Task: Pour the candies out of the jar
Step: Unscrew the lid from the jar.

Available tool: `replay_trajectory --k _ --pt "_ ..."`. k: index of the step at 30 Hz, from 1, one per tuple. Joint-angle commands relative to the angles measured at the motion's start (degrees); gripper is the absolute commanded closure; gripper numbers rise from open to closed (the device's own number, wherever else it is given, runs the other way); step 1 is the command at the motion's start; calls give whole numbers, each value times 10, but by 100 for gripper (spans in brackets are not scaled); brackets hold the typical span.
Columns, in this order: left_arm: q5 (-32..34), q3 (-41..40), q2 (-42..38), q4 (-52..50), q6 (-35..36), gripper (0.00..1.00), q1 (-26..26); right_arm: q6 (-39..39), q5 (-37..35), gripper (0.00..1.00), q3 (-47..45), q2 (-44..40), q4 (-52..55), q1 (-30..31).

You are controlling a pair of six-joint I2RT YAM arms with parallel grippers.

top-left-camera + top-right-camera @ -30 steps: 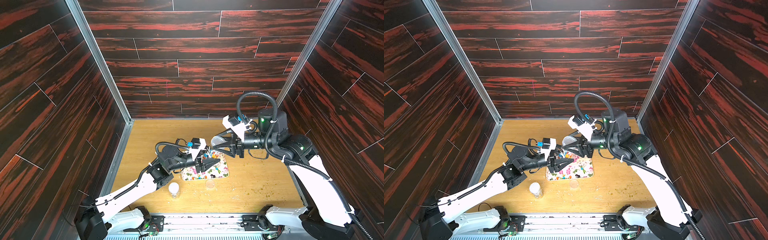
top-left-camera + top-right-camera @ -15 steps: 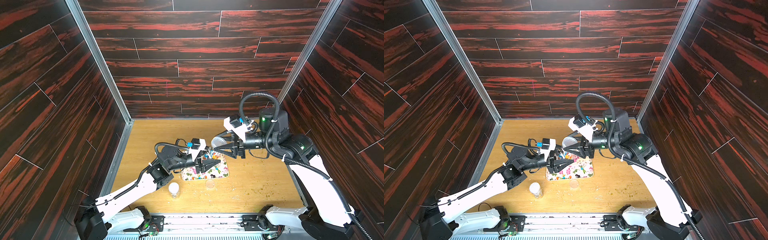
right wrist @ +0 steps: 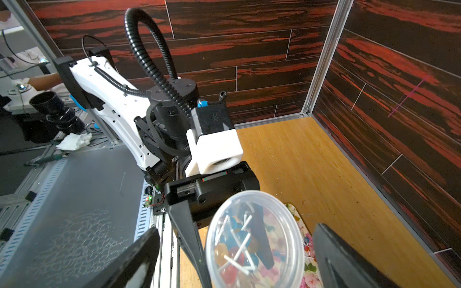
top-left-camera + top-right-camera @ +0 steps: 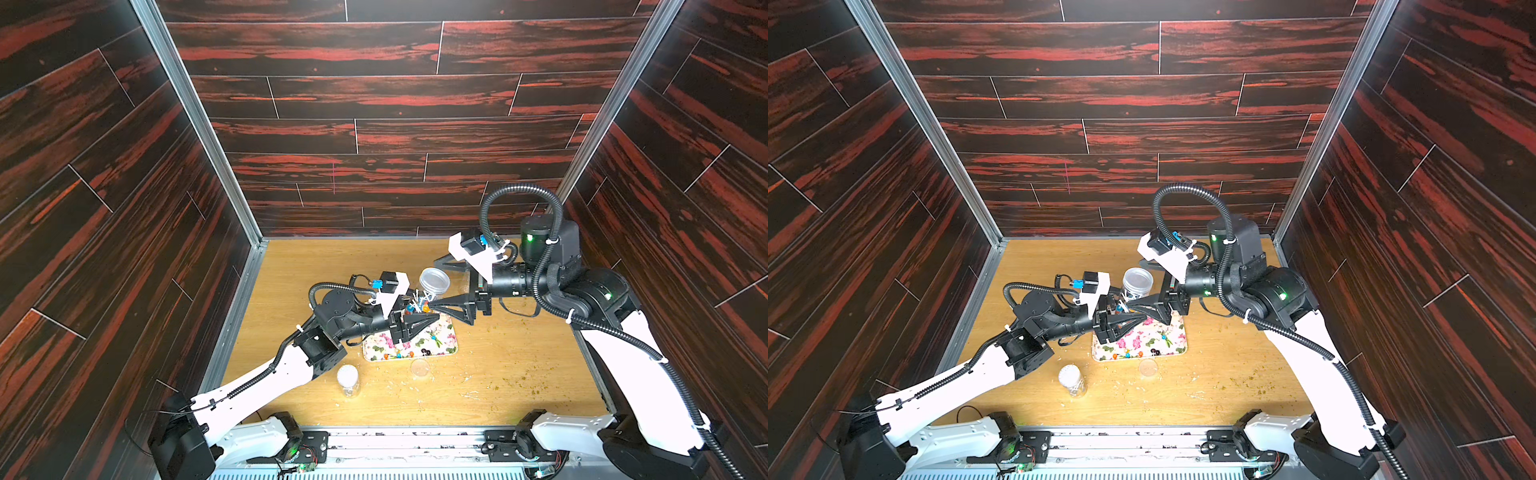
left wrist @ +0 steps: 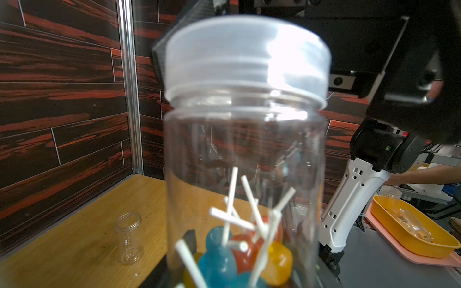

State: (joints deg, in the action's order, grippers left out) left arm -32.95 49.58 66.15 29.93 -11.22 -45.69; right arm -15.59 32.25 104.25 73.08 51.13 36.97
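Obs.: the left gripper (image 4: 417, 316) is clamped low on the body of the clear plastic jar (image 5: 244, 154) and holds it upright off the table. I judge the low grip is chosen to leave the neck and top free for the other arm.

The right gripper (image 4: 433, 286) comes in sideways at lid height. Its jaws are spread wide, one on each side of the translucent white screw lid (image 3: 254, 239). The right wrist view shows a gap on both sides, so it grips nothing. That posture suits closing on the rim and twisting.

The lid is on the jar. I cannot tell whether it is tight or loosened.

The candies (image 5: 219, 259) are glossy blue, orange and red balls on thin white sticks. They are heaped at the bottom of the jar, level with the left jaws. Nothing can pour until the lid is off, so I take the step in hand to be lid removal.

Just below the left gripper lies the flower-printed rectangular tray (image 4: 444, 338), probably the landing place for the pour. A few loose candy balls (image 4: 409, 354) sit along its edge nearest the arm bases.

Farther out, a second clear jar (image 4: 348, 380) stands alone on the light wooden table (image 4: 519, 365), beside the left forearm and well apart from both grippers.
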Motion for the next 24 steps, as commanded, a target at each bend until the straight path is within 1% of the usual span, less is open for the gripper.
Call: replay_trajectory --k 1,5,6,8,10,12,14,17,18,20,24 --pt "5 -6 -17 10 -4 44 2 61 -22 1 20 -22 3 0" --pt "7 -2 -19 -6 5 44 3 189 -116 1 60 -5 32 1" --pt "9 0 -21 -13 9 44 3 226 -149 1 77 1 47 2" --pt "14 -4 -24 -14 12 44 3 288 -181 2 102 12 73 6" --pt "15 -6 -27 -13 14 44 4 339 -223 6 123 20 94 24" --pt "19 -6 -28 -18 20 44 3 391 -272 9 128 24 106 43" --pt "21 -5 -26 -19 24 44 3 421 -295 10 114 24 103 54" --pt "21 -1 -25 -23 28 44 4 434 -363 10 107 38 121 91" --pt "21 -1 -25 -24 29 44 4 439 -374 2 108 42 125 101" --pt "22 0 -24 -30 31 44 4 444 -398 1 107 46 120 123" --pt "20 -2 -23 -28 29 44 3 453 -408 1 116 61 117 142"
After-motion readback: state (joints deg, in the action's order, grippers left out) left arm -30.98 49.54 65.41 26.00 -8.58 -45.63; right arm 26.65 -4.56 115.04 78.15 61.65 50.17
